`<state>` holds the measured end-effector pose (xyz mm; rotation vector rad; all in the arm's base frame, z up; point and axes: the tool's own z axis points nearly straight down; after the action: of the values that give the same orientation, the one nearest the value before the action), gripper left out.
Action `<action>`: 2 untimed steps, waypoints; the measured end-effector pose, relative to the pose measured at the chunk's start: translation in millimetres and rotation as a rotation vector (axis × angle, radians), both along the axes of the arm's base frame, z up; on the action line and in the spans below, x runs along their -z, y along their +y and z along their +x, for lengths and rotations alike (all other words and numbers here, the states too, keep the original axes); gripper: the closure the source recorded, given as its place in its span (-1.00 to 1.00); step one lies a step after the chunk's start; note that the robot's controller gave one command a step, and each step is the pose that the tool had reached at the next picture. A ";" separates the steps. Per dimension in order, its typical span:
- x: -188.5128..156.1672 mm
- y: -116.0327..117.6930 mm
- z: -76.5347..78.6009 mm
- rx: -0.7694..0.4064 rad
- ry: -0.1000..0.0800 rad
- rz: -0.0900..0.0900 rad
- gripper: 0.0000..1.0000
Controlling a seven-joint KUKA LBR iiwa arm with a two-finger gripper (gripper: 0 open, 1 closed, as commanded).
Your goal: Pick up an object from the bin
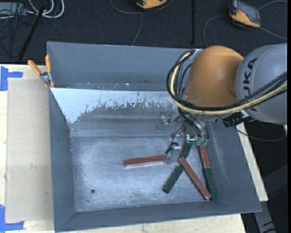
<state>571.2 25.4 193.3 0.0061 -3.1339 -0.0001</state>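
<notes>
Sticks lie loose on the floor of the grey bin, all in its part toward 4 o'clock. The arm, with an orange cover and looped cables at its wrist, reaches down into the bin from about 3 o'clock. The jaws are low over the floor, at the 3 o'clock end of a flat red-brown stick, which lies near the middle of the bin and points toward 9 o'clock. They seem to meet this end, but whether they are released or clenched I cannot tell. From nearly the same place a dark green stick runs toward 7 o'clock, and a second red-brown stick runs toward 5 o'clock; their upper ends lie close together. Just beside them, toward 3 o'clock, lies one more stick, reddish above and dark below, near the wall of the bin.
</notes>
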 end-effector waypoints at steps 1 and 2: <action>116.4 22.6 16.1 0.020 0.001 0.000 -1.00; 111.7 22.1 18.0 0.022 -0.006 0.000 1.00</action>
<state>589.2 47.5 81.6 -0.0280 -3.1399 -0.0010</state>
